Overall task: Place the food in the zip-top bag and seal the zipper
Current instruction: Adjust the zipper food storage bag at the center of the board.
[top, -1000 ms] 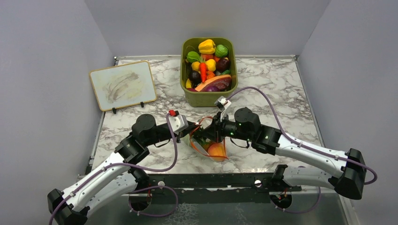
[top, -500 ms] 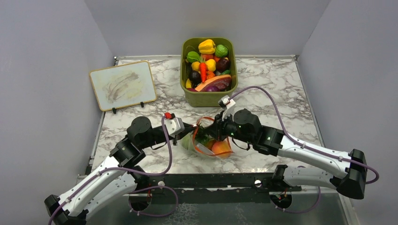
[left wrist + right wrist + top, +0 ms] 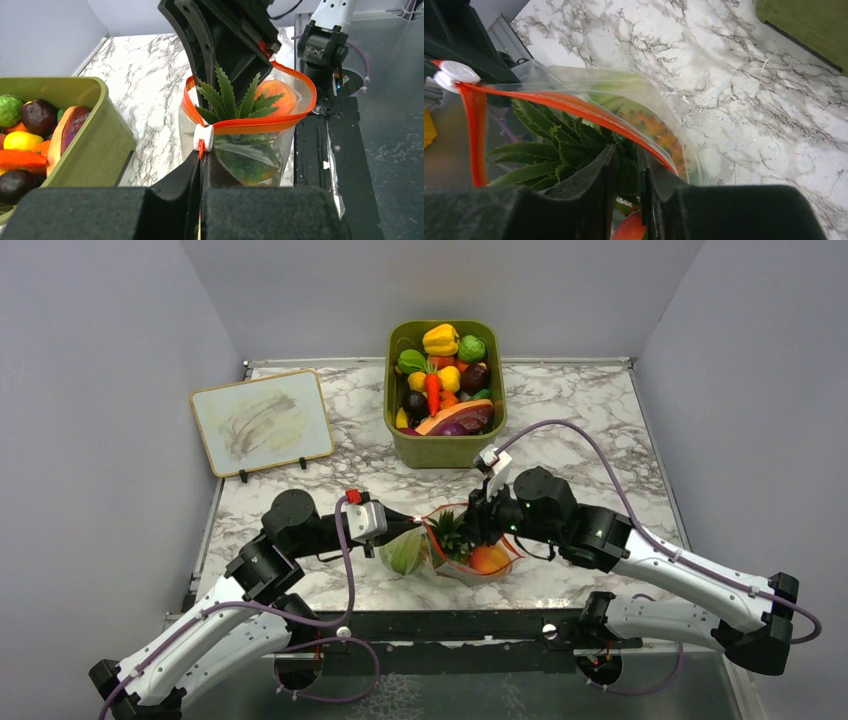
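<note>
Gaping at the mouth, the zip-top bag (image 3: 280, 150) is standing just on the near side of the olive-green bin (image 3: 445, 450), and we are seeing a leafy-topped orange fruit (image 3: 230, 100) and a round orange fruit (image 3: 272, 95) sitting inside. The left gripper (image 3: 201, 160) is clamping the zipper (image 3: 260, 122) beside its white slider (image 3: 203, 137). The right gripper (image 3: 628, 160), fingers slightly apart, is reaching into the bag's open mouth. A framed board (image 3: 262, 420) is resting left of the bin.

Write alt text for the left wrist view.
The left tool is shut on the zipper; the open zip-top bag holds a spiky-leafed fruit and an orange fruit. The right tool is reaching into the bag's mouth; an olive bin sits left.
</note>
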`<state>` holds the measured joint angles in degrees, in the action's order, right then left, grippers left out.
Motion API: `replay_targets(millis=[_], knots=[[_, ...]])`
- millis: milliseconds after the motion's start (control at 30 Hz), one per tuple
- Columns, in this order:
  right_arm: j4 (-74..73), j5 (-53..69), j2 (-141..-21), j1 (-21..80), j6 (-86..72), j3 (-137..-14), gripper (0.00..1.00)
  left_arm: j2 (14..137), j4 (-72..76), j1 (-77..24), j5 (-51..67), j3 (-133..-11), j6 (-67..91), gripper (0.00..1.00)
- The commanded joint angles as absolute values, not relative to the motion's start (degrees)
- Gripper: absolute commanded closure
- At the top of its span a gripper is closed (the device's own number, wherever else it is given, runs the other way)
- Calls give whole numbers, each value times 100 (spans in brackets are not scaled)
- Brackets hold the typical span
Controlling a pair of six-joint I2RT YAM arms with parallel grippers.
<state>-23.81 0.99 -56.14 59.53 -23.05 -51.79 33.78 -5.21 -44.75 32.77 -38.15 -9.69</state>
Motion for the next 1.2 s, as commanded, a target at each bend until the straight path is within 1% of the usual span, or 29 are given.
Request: replay_targets(millis=[0, 167, 267, 467, 567, 700, 833, 900, 1000, 1167], knots=[[-3050, 42, -5450, 5953, -2247, -5745, 75, 3346, -162, -4491, 3515, -4113, -1067, 100], [-3275, -213, -5073, 5957, -2336, -5815, 70, 3346, -279, -4491, 3365, -4112, -1160, 100], [-3196, -196, -4774, 5951, -2473, -5672, 69, 3356, -299, -4491, 3374, -4122, -1163, 100], [-2278, 381, -4427, 5955, -2588, -5087, 69, 3424, -191, -4492, 3507, -4137, -1116, 100], [-1864, 595, -4688, 5959, -2602, -4951, 70, 3458, -91, -4491, 3590, -4123, -1054, 100], [-1222, 1200, -5325, 5955, -2620, -4934, 70, 3484, -57, -4492, 3676, -4133, -998, 100], [-860, 1123, -5795, 5950, -2678, -4820, 70, 3474, -66, -4491, 3822, -4203, -1004, 100], [-879, 944, -6019, 5951, -2690, -4814, 70, 3498, -86, -4487, 3864, -4261, -1034, 100], [-914, 1026, -6397, 5961, -2658, -4827, 70, 3554, -144, -4491, 3902, -4346, -1073, 100], [-1021, 1127, -6942, 6012, -2706, -4691, 70, 3473, 70, -4491, 3548, -4298, -1060, 100]])
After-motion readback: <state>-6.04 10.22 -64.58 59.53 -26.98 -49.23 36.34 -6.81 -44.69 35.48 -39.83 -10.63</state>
